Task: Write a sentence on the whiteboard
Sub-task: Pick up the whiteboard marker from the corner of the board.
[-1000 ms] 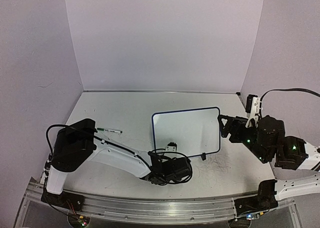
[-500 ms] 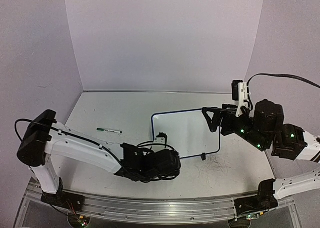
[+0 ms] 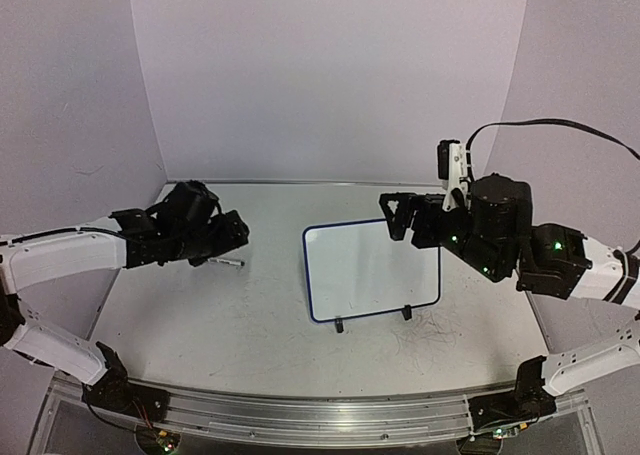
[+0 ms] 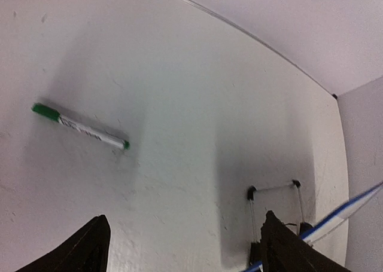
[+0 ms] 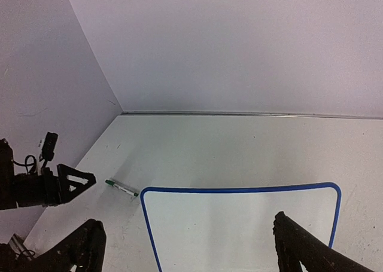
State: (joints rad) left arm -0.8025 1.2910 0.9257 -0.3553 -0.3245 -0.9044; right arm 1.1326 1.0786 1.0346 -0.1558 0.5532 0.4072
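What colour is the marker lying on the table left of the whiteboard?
The marker has a white barrel with green ends. It shows best in the left wrist view.

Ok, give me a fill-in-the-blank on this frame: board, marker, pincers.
1. The whiteboard shows ___ writing.
2. It stands on ___ black feet.
3. In the top view, the marker lies to the whiteboard's ___.
4. The left pincer and right pincer are both ___.
Missing words: no; two; left; open.
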